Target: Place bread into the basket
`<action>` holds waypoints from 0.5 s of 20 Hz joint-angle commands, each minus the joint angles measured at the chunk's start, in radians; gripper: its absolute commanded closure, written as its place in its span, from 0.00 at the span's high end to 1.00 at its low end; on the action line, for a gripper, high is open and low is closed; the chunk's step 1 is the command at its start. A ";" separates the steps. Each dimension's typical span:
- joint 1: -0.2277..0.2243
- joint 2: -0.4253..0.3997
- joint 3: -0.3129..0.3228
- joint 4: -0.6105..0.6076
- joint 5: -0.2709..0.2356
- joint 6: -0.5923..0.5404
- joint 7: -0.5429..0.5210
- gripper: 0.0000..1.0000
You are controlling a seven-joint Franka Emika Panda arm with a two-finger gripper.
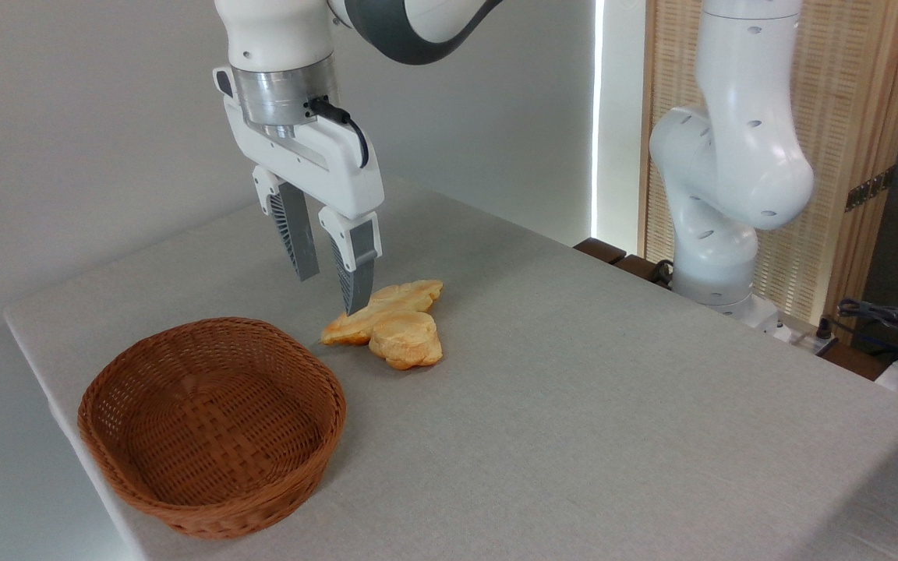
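Observation:
The bread (408, 340), a chunky golden bun with a pale flat top, lies on the grey tablecloth just right of the basket (145, 499). That basket is round, reddish-brown wicker, with nothing in it. My gripper (330, 290) hangs open above and slightly left of the bread, holding nothing. Its right fingertip overlaps the long pastry in the picture; whether it touches it I cannot tell.
A longer, flatter golden pastry (390, 305) with ridged edges lies against the bun's far side. The arm's white base (718, 234) stands at the table's right rear edge. Cables and gear (897, 327) sit off the table at far right. The table's left edge runs close to the basket.

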 commanded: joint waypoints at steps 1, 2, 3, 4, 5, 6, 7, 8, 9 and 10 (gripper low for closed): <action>-0.001 0.004 0.004 0.020 0.033 -0.026 0.021 1.00; -0.001 0.004 0.004 0.020 0.033 -0.026 0.021 1.00; -0.001 0.006 0.004 0.018 0.033 -0.026 0.021 1.00; -0.001 0.006 0.004 0.018 0.033 -0.022 0.019 1.00; -0.001 0.006 0.004 0.020 0.033 -0.022 0.019 1.00; -0.001 0.006 0.004 0.020 0.033 -0.022 0.019 1.00; -0.001 0.006 0.004 0.020 0.031 -0.022 0.019 1.00; -0.001 0.006 0.004 0.020 0.031 -0.018 0.019 1.00; -0.001 0.006 0.004 0.020 0.031 -0.014 0.019 1.00; -0.003 0.006 0.004 0.020 0.031 -0.014 0.019 1.00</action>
